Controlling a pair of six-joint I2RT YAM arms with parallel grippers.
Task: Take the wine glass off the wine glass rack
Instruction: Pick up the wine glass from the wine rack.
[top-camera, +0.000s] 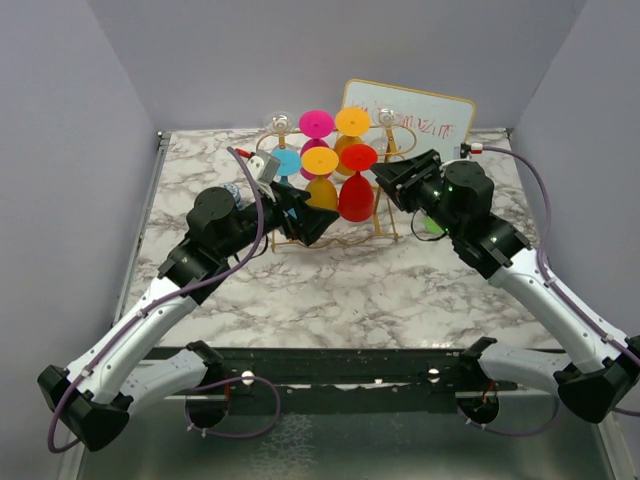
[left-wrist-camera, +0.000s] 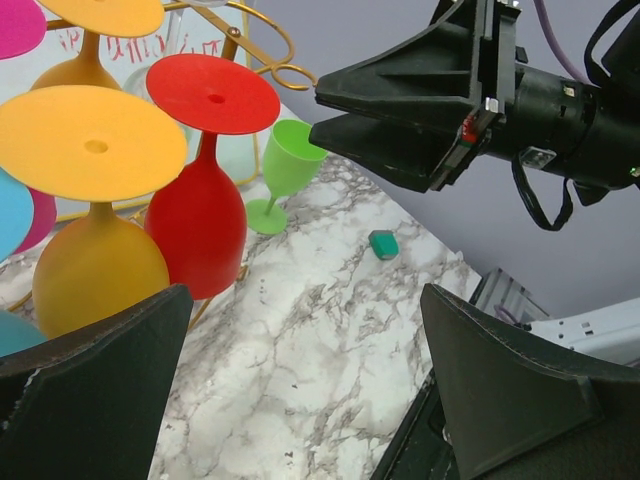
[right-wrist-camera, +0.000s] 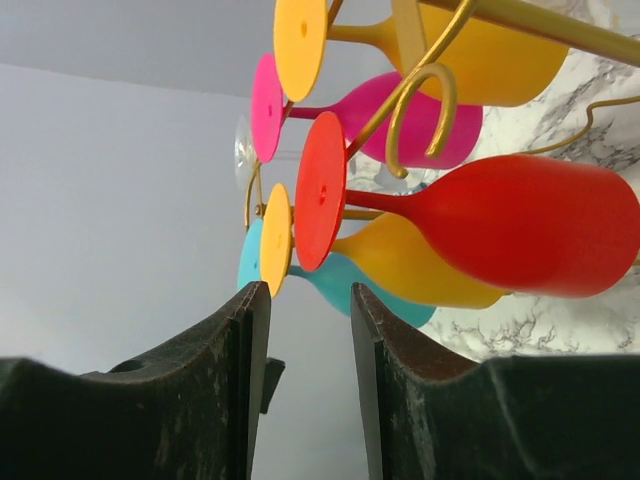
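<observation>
Wine glass rack (top-camera: 390, 148) sits mid-worktop in the top view, hung with coloured glasses bowl-down. The red wine glass (top-camera: 355, 200) is on the rack's near right side, between the two arms. The left fingers (top-camera: 305, 215) sit just to its left, low by the bowls. The right fingers (top-camera: 400, 178) are just off to its right, up at foot height. Whether either touches it, this view won't say. A whiteboard (top-camera: 410, 120) stands behind the right fingers.

Over to the left wrist: the left fingers (left-wrist-camera: 100, 390) are spread as wide as they go, with only bare marble worktop (left-wrist-camera: 300, 380) between them. The red wine glass (left-wrist-camera: 200, 230) hangs above the left-hand finger, next to an orange glass (left-wrist-camera: 95, 270). This view adds a green glass (left-wrist-camera: 290, 165) standing upright on the worktop past the rack (left-wrist-camera: 270, 60), and a small teal bit (left-wrist-camera: 383, 243) lying beyond the fingers. The right fingers (left-wrist-camera: 400, 85) point in from the upper right, a narrow gap between them.

Right wrist now: the right fingers (right-wrist-camera: 225, 390) are partly open and the gap is empty. The red wine glass (right-wrist-camera: 520, 235) shows its round foot just beyond the fingertips, in line with that gap. A gold curl of the rack (right-wrist-camera: 420, 110) loops above its stem.
</observation>
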